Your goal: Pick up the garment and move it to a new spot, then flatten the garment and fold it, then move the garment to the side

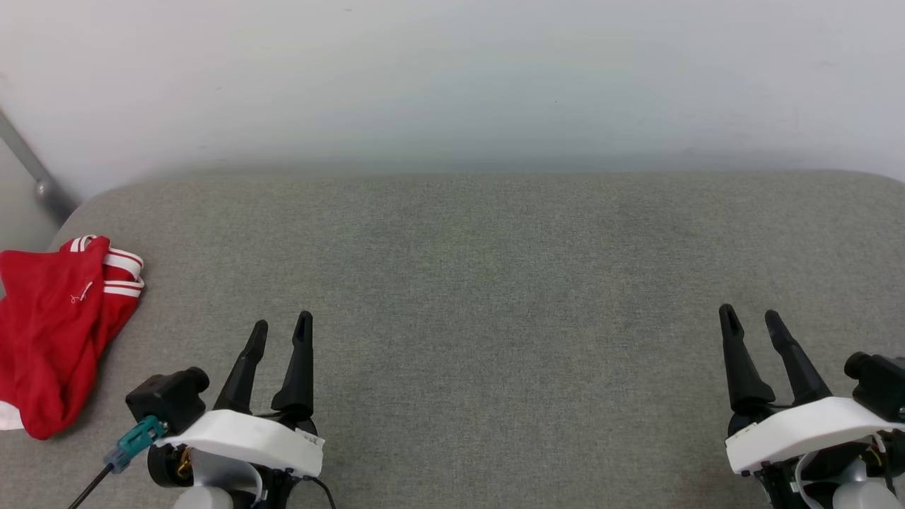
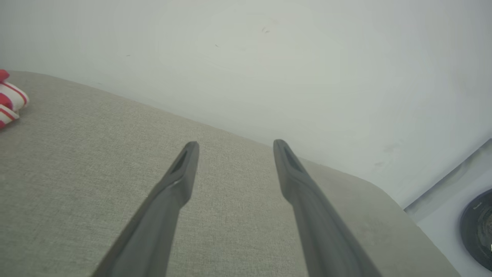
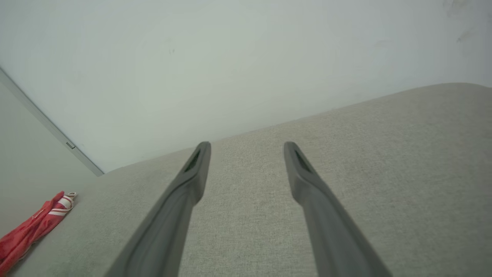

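Left claw (image 1: 283,322) and right claw (image 1: 749,312) hover spread and empty over the grey desk (image 1: 495,297). The garment (image 1: 49,332) lies bundled at the desk's left edge, near the left claw. It looks roughly folded and set aside, so little seems left.

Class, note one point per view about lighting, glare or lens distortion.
Head view: soft even light, no glare, garment crisp. Left wrist view: wide lens stretches the left gripper; edge of the padded surface slants. Right wrist view: right gripper equally stretched, garment slightly soft.
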{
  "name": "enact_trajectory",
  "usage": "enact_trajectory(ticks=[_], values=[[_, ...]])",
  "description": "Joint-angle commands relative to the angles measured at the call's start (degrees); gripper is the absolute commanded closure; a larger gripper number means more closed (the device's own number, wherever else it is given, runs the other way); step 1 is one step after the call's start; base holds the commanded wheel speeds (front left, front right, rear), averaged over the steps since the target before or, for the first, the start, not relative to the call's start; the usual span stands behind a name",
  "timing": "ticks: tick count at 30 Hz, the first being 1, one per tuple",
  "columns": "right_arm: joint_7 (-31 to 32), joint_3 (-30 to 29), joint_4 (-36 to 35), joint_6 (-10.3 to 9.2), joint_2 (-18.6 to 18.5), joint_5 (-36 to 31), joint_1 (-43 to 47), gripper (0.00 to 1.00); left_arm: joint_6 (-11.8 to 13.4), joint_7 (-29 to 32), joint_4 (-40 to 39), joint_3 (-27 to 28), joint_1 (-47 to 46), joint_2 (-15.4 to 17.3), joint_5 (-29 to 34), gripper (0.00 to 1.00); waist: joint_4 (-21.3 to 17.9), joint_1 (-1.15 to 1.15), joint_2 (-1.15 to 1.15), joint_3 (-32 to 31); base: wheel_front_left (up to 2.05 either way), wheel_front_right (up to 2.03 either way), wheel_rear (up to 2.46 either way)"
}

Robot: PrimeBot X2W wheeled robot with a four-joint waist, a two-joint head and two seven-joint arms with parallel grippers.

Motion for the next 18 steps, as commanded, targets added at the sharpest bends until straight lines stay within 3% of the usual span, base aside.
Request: enact_trajectory(ticks=[1, 18], values=[[0.06, -0.05, -0.96, 0.00, -0.24, -2.05, 0.02, 0.00, 0.01, -0.64, -0.67, -0.21, -1.17, 0.52, 2.04, 0.00, -0.02, 0.00, 0.00, 0.00, 0.00, 0.00, 0.00], [-0.29, -0.42, -2.92, 0.00, 0.26, -12.03, 1.31, 0.00, 0.63, -2.88, 0.10, -1.09, -1.58, 0.86, 12.23, 0.00, -0.04, 0.00, 0.00, -0.03, 0.00, 0.00, 0.00]])
